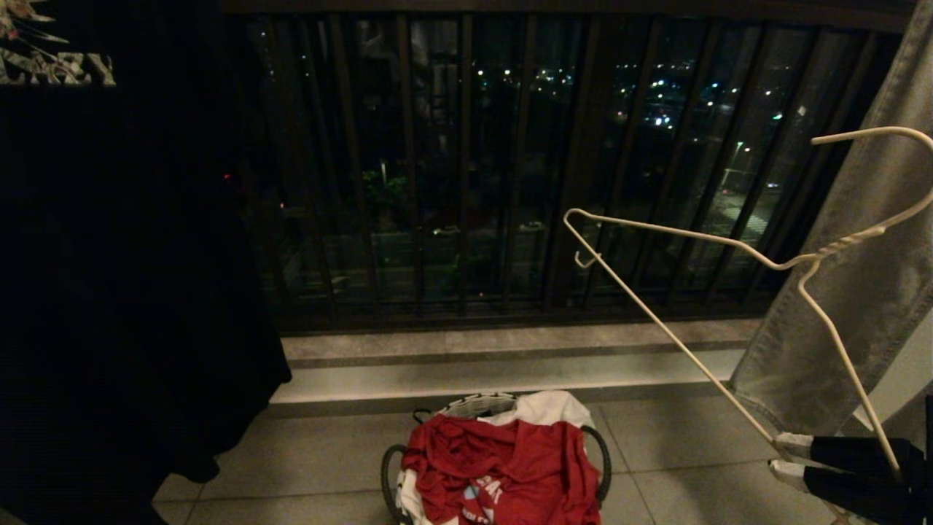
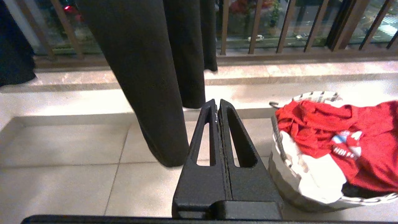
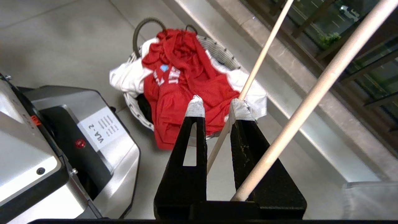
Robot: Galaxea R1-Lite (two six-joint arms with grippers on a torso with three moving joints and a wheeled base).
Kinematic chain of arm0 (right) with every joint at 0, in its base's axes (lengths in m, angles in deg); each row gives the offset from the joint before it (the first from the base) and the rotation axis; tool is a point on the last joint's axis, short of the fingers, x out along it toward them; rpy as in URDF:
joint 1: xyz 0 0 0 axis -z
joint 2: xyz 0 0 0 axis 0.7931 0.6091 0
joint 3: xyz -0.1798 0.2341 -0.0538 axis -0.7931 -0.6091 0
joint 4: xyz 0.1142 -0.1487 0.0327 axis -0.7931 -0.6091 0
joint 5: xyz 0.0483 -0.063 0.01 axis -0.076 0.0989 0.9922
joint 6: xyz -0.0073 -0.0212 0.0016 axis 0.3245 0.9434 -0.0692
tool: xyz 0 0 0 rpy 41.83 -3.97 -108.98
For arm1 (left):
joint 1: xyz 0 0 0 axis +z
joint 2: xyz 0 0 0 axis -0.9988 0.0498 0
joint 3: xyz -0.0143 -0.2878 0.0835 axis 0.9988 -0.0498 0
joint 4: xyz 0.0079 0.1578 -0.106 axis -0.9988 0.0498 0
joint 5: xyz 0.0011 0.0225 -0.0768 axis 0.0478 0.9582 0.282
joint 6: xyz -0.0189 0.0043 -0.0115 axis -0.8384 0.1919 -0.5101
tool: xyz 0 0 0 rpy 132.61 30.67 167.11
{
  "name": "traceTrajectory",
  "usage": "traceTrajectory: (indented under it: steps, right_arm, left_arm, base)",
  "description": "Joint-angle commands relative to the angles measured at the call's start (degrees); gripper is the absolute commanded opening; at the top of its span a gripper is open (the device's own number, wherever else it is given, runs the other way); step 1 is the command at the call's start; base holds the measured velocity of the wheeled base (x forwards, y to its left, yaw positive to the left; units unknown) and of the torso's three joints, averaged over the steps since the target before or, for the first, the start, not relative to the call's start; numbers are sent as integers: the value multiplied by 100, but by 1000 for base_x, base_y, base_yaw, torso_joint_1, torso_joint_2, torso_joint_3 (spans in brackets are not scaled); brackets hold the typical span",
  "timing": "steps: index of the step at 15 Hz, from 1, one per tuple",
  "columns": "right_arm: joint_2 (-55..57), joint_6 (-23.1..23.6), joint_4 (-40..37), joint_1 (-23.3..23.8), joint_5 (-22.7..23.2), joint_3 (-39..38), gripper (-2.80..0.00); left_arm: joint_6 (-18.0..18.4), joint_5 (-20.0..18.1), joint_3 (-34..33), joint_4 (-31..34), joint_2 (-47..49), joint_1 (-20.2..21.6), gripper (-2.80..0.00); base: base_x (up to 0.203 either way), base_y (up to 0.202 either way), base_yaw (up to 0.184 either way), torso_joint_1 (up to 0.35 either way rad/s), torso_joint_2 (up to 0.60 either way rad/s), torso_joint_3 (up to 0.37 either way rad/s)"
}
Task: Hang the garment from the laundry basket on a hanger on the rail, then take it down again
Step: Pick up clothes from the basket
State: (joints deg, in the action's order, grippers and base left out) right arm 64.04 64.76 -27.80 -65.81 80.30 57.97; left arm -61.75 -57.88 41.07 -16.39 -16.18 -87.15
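1. Your right hand [image 3: 216, 107] is low at the right edge of the head view, its taped fingertips narrowed onto the bottom wire of the hanger [image 1: 729, 248]; the white wire passes between the fingers and the hanger stands tilted above the hand, its hook end up by the pale grey cloth [image 1: 860, 292] hanging just behind it.
2. Your left hand [image 2: 217, 105] is closed tight, fingers pressed together and holding nothing. It hangs above the floor tiles [image 2: 62, 149], with the laundry basket [image 2: 279, 174] just beside it and the dark hanging garment [image 2: 149, 77] just ahead.
3. Below and ahead of the right hand, the laundry basket sits on the floor, and the garment [image 1: 503, 459] lies crumpled on top of it, over a white cloth [image 1: 543, 407]. Its white lettering is folded; you can read only fragments such as "EAS" in the head view.
4. Beside the right hand, the robot's base [image 3: 62, 140] carries a white label reading "VLA-2" [image 3: 101, 132].
5. Farthest off, beyond a step, stand the dark balcony railing bars [image 1: 466, 168]. The black T-shirt [image 1: 109, 255] hangs at the far left; its pale print is cut off and unreadable.
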Motion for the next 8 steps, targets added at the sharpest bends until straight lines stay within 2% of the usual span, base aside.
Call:
traceTrajectory:
  steps: [1,3,4,8]
  right_arm:
    - [-18,19,-4,-2,17,-7,-280]
    - [-29,19,-4,-2,17,-16,-280]
    - [-40,19,-4,-2,17,-16,-280]
    - [-91,16,-4,-2,17,-16,-280]
  left_arm:
    - [0,0,0,0,-6,0,-280]
    - [0,0,0,0,0,0,-280]
    - [0,0,0,0,-6,0,-280]
    - [0,0,0,0,-6,0,-280]
  base:
    - [0,0,0,-35,432,383]
    - [0,0,0,-32,367,350]
    - [0,0,0,-8,178,161]
    - [0,0,0,0,47,45]
